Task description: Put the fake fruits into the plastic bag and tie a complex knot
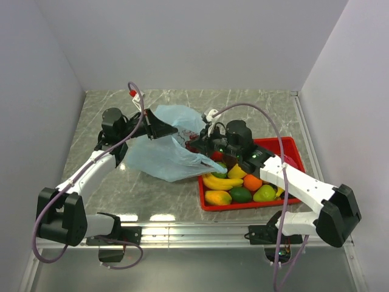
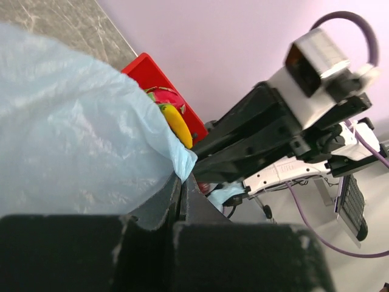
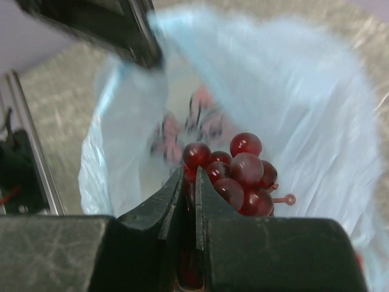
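The light-blue plastic bag (image 1: 163, 152) lies open on the table, left of the red tray (image 1: 293, 146). My left gripper (image 1: 165, 130) is shut on the bag's rim (image 2: 182, 163) and holds the mouth up. My right gripper (image 1: 205, 146) is shut on a bunch of dark red grapes (image 3: 240, 173) and holds it in the bag's mouth (image 3: 255, 91). Other fruits remain in the tray: bananas (image 1: 222, 182), an orange (image 1: 252, 182), a mango (image 1: 217, 197), a lime (image 1: 240, 194) and a green pear (image 1: 265, 193).
White walls close in the table on three sides. A metal rail (image 1: 200, 230) runs along the near edge between the arm bases. The right arm (image 1: 298, 179) reaches across the tray.
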